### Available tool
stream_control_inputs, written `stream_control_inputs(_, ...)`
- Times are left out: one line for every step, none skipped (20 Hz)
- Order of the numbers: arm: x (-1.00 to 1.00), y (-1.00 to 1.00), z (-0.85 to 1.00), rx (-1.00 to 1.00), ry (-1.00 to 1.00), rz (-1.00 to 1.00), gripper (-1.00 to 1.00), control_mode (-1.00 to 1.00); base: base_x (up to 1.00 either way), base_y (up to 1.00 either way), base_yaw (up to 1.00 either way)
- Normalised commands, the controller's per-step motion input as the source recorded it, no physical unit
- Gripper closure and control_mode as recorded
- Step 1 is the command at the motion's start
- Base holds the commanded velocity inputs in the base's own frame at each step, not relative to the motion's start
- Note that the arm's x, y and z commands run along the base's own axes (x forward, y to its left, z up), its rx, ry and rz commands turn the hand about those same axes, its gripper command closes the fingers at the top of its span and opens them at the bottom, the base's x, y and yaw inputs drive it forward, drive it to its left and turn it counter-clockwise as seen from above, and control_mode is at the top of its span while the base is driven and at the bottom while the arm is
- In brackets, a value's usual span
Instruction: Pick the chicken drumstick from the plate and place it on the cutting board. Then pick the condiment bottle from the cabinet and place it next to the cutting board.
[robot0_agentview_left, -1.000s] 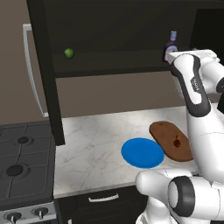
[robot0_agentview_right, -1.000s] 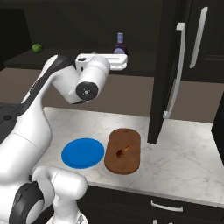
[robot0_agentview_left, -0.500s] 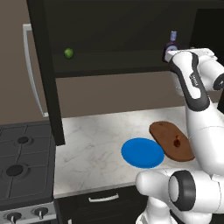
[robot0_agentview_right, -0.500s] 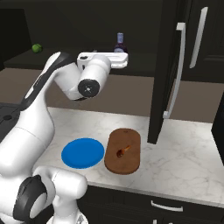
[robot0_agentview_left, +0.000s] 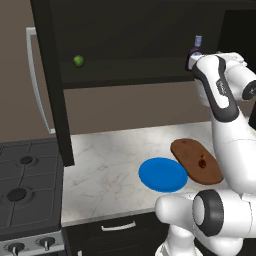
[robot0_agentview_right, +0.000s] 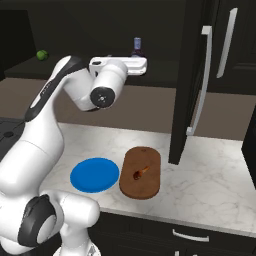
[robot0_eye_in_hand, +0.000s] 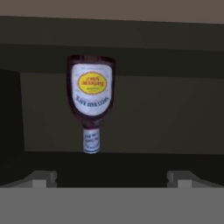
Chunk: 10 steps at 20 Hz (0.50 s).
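Observation:
The condiment bottle (robot0_eye_in_hand: 91, 96), dark with an orange-white label and a pale cap, stands on the dark cabinet shelf (robot0_agentview_left: 125, 77); the rolled hand view shows it upside down. My gripper (robot0_eye_in_hand: 111, 180) is open just in front of it, fingertips (robot0_eye_in_hand: 41, 179) spread wide and apart from the bottle. In the base views the bottle (robot0_agentview_left: 196, 46) (robot0_agentview_right: 136, 47) rises just behind my raised hand. The chicken drumstick (robot0_agentview_left: 202, 162) (robot0_agentview_right: 141, 172) lies on the brown cutting board (robot0_agentview_left: 190, 150) (robot0_agentview_right: 146, 189). Beside the board sits the blue plate (robot0_agentview_left: 162, 174) (robot0_agentview_right: 95, 175), with nothing on it.
A small green fruit (robot0_agentview_left: 78, 61) (robot0_agentview_right: 42, 54) sits at the shelf's other end. An open dark cabinet door with a silver handle (robot0_agentview_right: 201, 82) hangs right of the board, and another dark panel (robot0_agentview_left: 52, 100) stands left. A stove (robot0_agentview_left: 25, 180) borders the marble counter (robot0_agentview_left: 110, 150).
My hand has edged slightly up and closer to the bottle. The jaws stay open, and the drumstick, board and plate have not moved.

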Motion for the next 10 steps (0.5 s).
stream_control_inputs(0.07,0.00,0.06,0.00,-0.01,0.00,-1.00,-1.00,0.00,0.00,0.00)
stream_control_inputs(0.06,0.00,0.05,0.00,-0.01,0.00,-1.00,-1.00,0.00,0.00,0.00)
stream_control_inputs(0.06,0.00,0.05,0.00,-0.02,0.00,-1.00,-1.00,0.00,0.00,0.00)
stream_control_inputs(0.06,0.00,0.04,0.00,-0.01,0.00,-1.00,-1.00,0.00,0.00,0.00)
stream_control_inputs(0.04,0.00,0.03,0.00,-0.02,0.00,-1.00,-1.00,0.00,0.00,0.00)
stream_control_inputs(0.05,0.00,0.03,0.00,-0.02,0.00,-1.00,-1.00,0.00,0.00,0.00)
stream_control_inputs(0.05,0.00,0.02,0.00,-0.03,0.00,-1.00,-1.00,0.00,0.00,0.00)
stream_control_inputs(0.06,0.00,0.02,0.00,-0.03,0.00,-1.00,-1.00,0.00,0.00,0.00)
stream_control_inputs(0.06,0.00,0.01,0.00,-0.03,0.00,-1.00,-1.00,0.00,0.00,0.00)
stream_control_inputs(0.06,0.00,0.00,0.00,-0.03,0.00,-1.00,-1.00,0.00,0.00,0.00)
